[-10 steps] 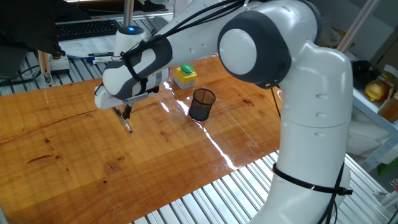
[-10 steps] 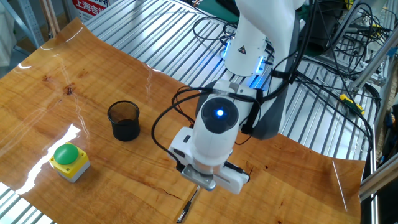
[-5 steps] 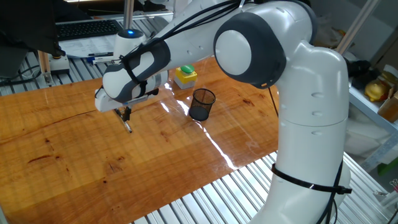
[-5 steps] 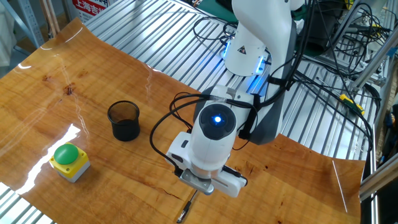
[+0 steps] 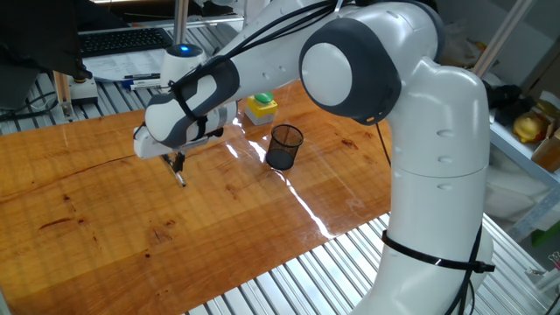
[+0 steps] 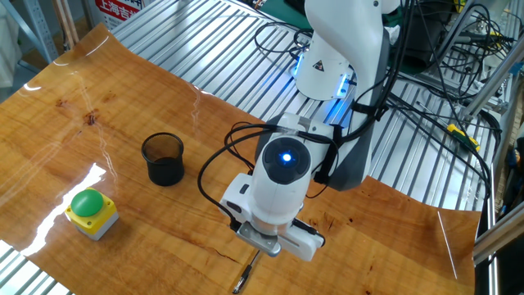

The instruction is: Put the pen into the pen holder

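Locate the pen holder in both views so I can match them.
One fixed view: the pen holder stands right of centre on the wooden table, just in front of the yellow box with the green button.
The other fixed view: the pen holder sits left of centre, up and right of that same box.
Shared landmark: the yellow box.

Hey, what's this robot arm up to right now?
The arm's hand is down at the pen, which lies on the wooden tabletop. Whether the fingers have closed on it can't be told from either view. The black mesh pen holder stands upright and empty some way off, next to a yellow box with a green button. The pen isn't in the holder yet.
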Robot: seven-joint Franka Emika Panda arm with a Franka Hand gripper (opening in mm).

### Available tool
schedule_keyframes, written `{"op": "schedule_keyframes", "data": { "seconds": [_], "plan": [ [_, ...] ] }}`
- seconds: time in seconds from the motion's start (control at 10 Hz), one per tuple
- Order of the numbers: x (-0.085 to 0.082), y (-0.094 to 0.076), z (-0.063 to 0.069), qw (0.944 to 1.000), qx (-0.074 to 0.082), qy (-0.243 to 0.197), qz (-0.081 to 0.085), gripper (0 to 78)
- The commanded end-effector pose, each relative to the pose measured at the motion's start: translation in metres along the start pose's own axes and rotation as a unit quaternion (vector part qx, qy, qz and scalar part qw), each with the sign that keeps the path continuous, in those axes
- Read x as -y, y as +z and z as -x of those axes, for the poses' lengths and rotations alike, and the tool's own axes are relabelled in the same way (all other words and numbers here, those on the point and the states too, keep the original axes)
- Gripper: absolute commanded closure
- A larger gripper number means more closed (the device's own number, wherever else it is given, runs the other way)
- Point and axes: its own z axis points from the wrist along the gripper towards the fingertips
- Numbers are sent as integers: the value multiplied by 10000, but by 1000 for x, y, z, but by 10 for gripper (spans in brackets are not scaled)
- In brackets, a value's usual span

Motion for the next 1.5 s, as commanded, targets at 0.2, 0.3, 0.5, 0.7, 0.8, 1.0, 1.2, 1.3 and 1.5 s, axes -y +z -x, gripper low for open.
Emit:
{"op": "schedule_keyframes", "data": {
  "seconds": [0.2, 0.3, 0.5, 0.7, 0.8, 1.0, 1.2, 1.3, 1.5],
  "plan": [
    [-1, 1, -2, 9998, 5, 178, -42, 776],
    [-1, 2, -2, 9999, 7, 156, -52, 776],
    [-1, 2, -2, 10000, 0, 69, -57, 776],
    [-1, 2, -2, 10000, 0, 21, -55, 776],
    [-1, 2, -2, 10000, 0, 21, -55, 1],
    [-1, 2, -2, 10000, 0, 21, -55, 1],
    [-1, 2, -2, 10000, 0, 21, -55, 1],
    [-1, 2, -2, 10000, 0, 21, -55, 1],
    [-1, 2, -2, 10000, 0, 21, -55, 1]
  ]
}}
